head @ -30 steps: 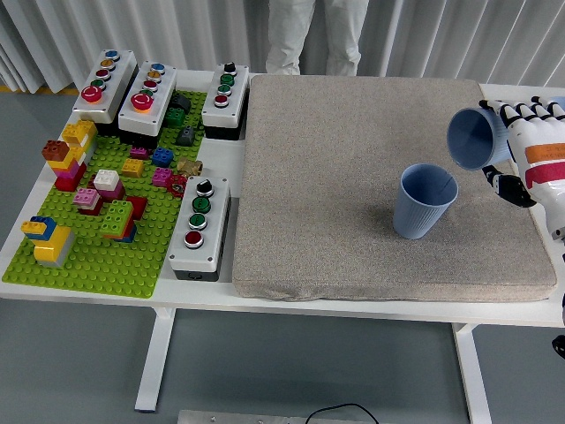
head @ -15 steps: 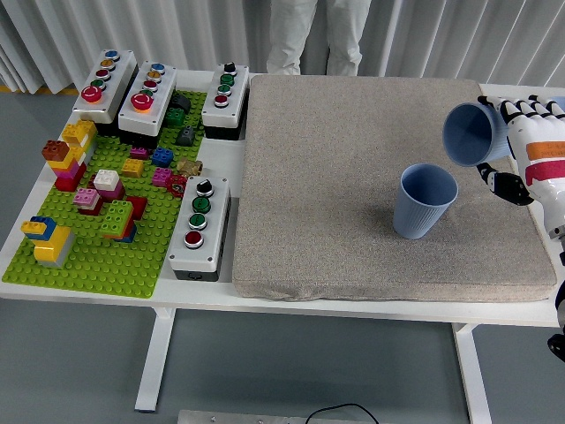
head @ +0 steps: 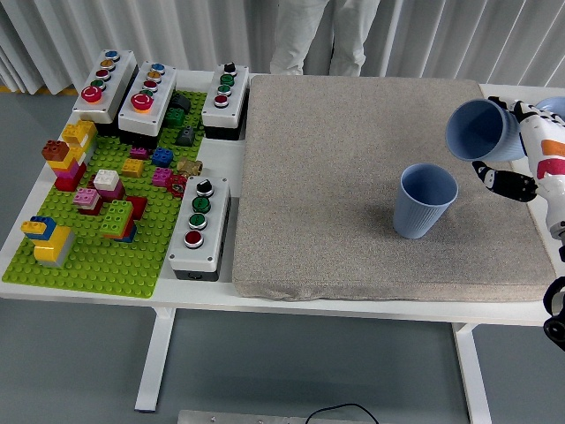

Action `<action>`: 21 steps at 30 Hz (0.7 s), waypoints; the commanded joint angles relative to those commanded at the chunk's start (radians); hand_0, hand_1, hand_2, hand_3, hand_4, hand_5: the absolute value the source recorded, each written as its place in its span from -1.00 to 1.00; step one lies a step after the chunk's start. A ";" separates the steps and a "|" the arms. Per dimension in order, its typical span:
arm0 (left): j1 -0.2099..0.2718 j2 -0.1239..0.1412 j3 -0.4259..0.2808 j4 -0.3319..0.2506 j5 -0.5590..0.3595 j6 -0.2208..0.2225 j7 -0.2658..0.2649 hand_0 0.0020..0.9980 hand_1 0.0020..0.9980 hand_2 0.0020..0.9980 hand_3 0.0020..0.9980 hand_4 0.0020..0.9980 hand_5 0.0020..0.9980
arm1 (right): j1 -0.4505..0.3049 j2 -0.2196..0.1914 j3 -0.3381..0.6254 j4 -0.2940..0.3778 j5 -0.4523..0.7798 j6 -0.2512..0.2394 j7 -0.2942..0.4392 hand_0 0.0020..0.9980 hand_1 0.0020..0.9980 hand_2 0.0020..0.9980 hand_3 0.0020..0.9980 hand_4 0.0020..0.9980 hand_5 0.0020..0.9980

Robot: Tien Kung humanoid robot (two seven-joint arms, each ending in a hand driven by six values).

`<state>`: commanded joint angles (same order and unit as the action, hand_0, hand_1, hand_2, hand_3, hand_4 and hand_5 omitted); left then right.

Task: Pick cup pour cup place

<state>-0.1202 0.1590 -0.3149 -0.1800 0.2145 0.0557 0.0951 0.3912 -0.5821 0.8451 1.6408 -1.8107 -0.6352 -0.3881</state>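
Observation:
A blue ribbed cup (head: 425,201) stands upright on the grey mat (head: 335,177), right of its middle. My right hand (head: 519,150) comes in from the right edge and is shut on a second blue cup (head: 478,130). That cup is lifted and tipped on its side, its mouth facing left and toward me, above and to the right of the standing cup. The two cups do not touch. Both cups look empty. My left hand is out of view.
A green baseplate (head: 97,247) with several coloured bricks fills the table's left. Button boxes (head: 199,227) stand beside and behind it. A person's legs (head: 305,35) show at the far side.
The held cup is in nearly the same place, and my right hand has turned a little. The standing cup has not moved.

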 joint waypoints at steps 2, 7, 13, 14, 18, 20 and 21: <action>0.000 0.000 0.003 0.000 -0.003 0.000 0.000 0.40 0.47 0.51 0.27 -0.02 0.87 | -0.003 0.010 0.029 -0.007 0.072 -0.008 0.020 0.71 0.35 0.14 0.27 0.26 -1.00; 0.002 0.000 0.008 0.000 -0.007 -0.001 0.000 0.39 0.47 0.51 0.27 -0.02 0.87 | -0.012 0.032 0.064 -0.012 0.257 -0.010 0.060 0.69 0.34 0.14 0.28 0.26 -1.00; 0.006 0.001 0.015 0.000 -0.013 0.000 -0.002 0.40 0.47 0.51 0.27 -0.02 0.87 | -0.036 0.054 0.088 -0.013 0.412 -0.009 0.086 0.68 0.34 0.14 0.28 0.26 -1.00; 0.007 0.001 0.016 0.000 -0.014 0.000 -0.002 0.40 0.47 0.51 0.27 -0.02 0.87 | -0.040 0.056 0.091 -0.015 0.434 -0.007 0.089 0.68 0.34 0.14 0.28 0.26 -1.00; 0.006 0.001 0.020 0.000 -0.017 0.000 -0.004 0.40 0.47 0.51 0.27 -0.02 0.87 | -0.073 0.075 0.142 -0.036 0.558 0.031 0.115 0.69 0.34 0.14 0.28 0.26 -1.00; 0.005 0.000 0.015 0.000 -0.012 0.000 -0.003 0.40 0.47 0.51 0.27 -0.02 0.87 | -0.095 0.090 0.189 -0.051 0.642 0.060 0.128 0.69 0.34 0.14 0.28 0.26 -1.00; 0.005 -0.001 0.011 0.000 -0.007 0.000 -0.003 0.40 0.47 0.51 0.27 -0.02 0.87 | -0.111 0.102 0.217 -0.064 0.681 0.078 0.131 0.69 0.34 0.14 0.28 0.26 -1.00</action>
<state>-0.1155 0.1584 -0.3038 -0.1800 0.2073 0.0558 0.0922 0.2798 -0.4800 1.0625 1.5771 -1.1293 -0.5567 -0.2567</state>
